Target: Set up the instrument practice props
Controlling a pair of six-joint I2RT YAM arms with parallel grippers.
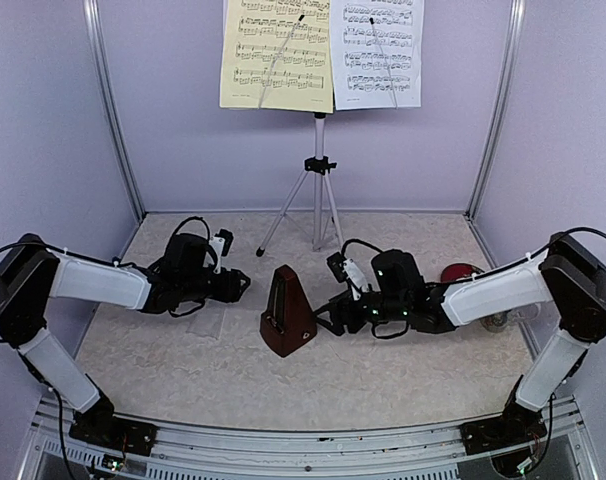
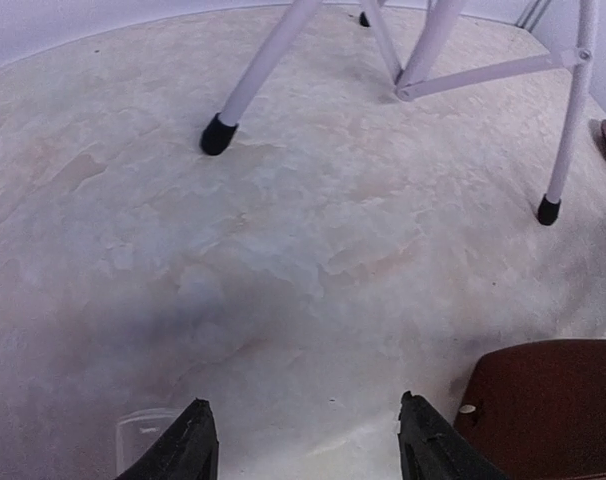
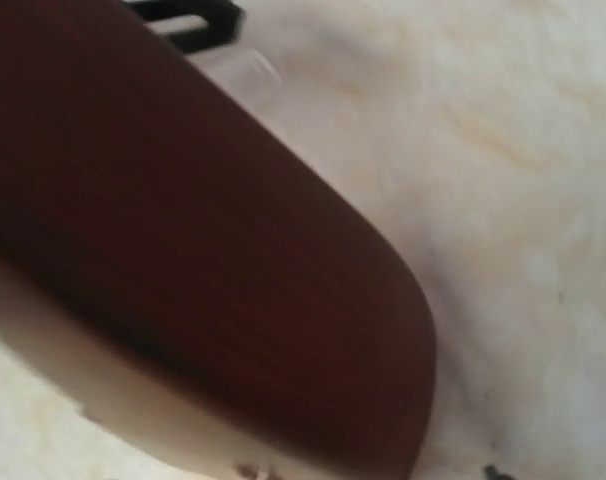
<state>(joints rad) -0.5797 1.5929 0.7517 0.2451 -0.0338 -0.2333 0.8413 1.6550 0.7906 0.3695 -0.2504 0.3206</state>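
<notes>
Stand: the white tripod music stand is up at the far middle. The yellow sheet and white sheet sit side by side on its desk, yellow on the left.
Metronome: the brown pyramid metronome stands upright mid-table, nearer than the stand legs, right between the two arms.
Left gripper: jaws spread, nothing in them, just left of the metronome and not touching it.
Right gripper: right up at the metronome's right side. Its own camera is just a blurry brown wall, but it's still open and not gripping yet.
Progress: my guess is nearly done, only the metronome left to settle.
Risk: that thing is tall with a narrow top, so a finger catching it could drag or tip it leftward. A left arm swinging far could also clip a tripod leg and shake the sheets off.
</notes>
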